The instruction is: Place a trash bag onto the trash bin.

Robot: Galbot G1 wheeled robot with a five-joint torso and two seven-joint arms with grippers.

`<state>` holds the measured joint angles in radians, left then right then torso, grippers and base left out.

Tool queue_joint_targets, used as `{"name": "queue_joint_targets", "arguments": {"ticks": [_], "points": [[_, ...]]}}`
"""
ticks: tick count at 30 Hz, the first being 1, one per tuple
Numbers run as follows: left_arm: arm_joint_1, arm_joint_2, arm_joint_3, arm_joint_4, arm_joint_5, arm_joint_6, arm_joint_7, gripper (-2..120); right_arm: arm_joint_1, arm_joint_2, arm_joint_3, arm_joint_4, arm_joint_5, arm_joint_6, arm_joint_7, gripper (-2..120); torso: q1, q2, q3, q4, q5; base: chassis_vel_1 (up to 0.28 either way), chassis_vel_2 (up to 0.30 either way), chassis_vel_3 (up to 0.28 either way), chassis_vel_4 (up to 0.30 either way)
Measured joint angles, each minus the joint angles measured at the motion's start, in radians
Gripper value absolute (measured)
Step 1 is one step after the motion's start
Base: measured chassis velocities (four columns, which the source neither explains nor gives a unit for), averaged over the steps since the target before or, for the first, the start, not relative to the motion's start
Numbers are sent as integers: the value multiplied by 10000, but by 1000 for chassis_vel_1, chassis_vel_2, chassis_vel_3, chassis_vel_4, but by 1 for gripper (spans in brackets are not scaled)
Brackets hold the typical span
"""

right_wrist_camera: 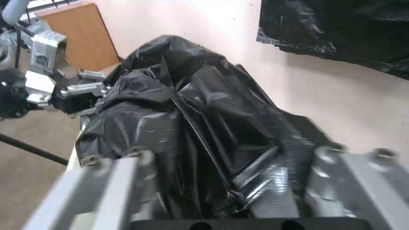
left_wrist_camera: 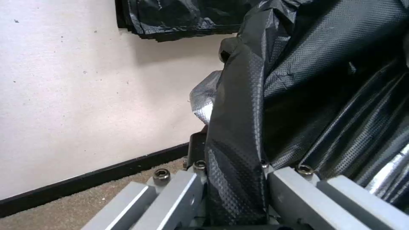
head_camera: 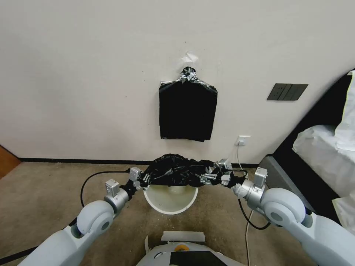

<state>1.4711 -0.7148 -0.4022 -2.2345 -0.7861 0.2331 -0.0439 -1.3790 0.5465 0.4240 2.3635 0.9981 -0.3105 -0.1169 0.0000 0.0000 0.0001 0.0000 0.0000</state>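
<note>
The trash bag [head_camera: 173, 171], glossy crinkled black plastic, hangs stretched between both grippers just above the mouth of the cream-white trash bin [head_camera: 171, 201], which stands on the carpet. My left gripper [head_camera: 145, 180] is shut on the bag's left edge; in the left wrist view a fold of the bag [left_wrist_camera: 238, 134] runs between its fingers [left_wrist_camera: 183, 198]. My right gripper [head_camera: 205, 178] is closing on the bag's right edge. The right wrist view has the bunched bag [right_wrist_camera: 191, 121] close up, with the left gripper [right_wrist_camera: 91, 97] at its far side. The bag hides the bin's back rim.
A flat bundle of black bags [head_camera: 188, 111] hangs taped to the wall above the bin. A bed with white bedding [head_camera: 325, 155] stands at the right, a wall socket [head_camera: 242, 140] low behind the right arm. A wooden panel [head_camera: 7, 160] sits at far left.
</note>
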Motion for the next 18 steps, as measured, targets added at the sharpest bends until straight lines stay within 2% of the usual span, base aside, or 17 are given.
{"name": "queue_joint_targets", "arguments": {"ticks": [1, 4, 5, 10, 11, 13, 18], "points": [[0, 0, 0, 0, 0, 0, 0, 1, 0, 0, 0, 0, 0, 0, 0, 46, 0, 0, 0, 0, 0, 0, 0, 0, 0], [39, -22, 0, 0, -32, 25, -26, 1, -14, -48, -47, 0, -162, 175, 17, 32, 0, 0, 0, 0, 0, 0, 0, 0, 0], [39, -22, 0, 0, -32, 25, -26, 1, -14, -48, -47, 0, -162, 175, 17, 32, 0, 0, 0, 0, 0, 0, 0, 0, 0], [46, -57, 4, 64, -150, 58, -63, 1, -13, -98, -196, 43, -441, 343, 104, 11, 0, 0, 0, 0, 0, 0, 0, 0, 0], [46, -57, 4, 64, -150, 58, -63, 1, -13, -98, -196, 43, -441, 343, 104, 11, 0, 0, 0, 0, 0, 0, 0, 0, 0], [31, -69, 8, 70, -258, 76, -79, 1, -6, -141, -293, 21, -519, 372, 114, 0, 1, 0, 0, 0, 0, 0, 0, 0, 0], [-2, -49, -52, 0, -532, 163, -174, 1, -20, -151, -377, 10, -522, 616, 143, 0, 0, 0, 0, 0, 0, 0, 0, 0, 0]]}}
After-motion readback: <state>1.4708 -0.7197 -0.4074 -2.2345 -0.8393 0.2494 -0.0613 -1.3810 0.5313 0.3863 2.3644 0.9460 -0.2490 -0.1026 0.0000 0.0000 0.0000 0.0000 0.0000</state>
